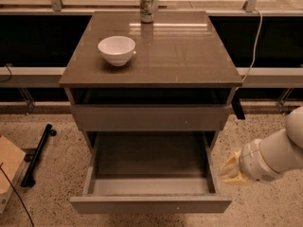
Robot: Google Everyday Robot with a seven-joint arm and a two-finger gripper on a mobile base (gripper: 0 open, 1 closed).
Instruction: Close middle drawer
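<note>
The middle drawer is pulled far out of the grey-brown cabinet. Its flat front panel faces me near the bottom of the view, and its lighter grey inner box is empty. Above it a drawer front sits nearly flush under the tabletop. My gripper, with pale yellowish fingers on a white arm, hangs low just right of the open drawer's right side wall, close to it but apart from it.
A white bowl and a drinks can stand on the cabinet top. A black bar and a wooden board lie on the speckled floor at left. A cable hangs at right.
</note>
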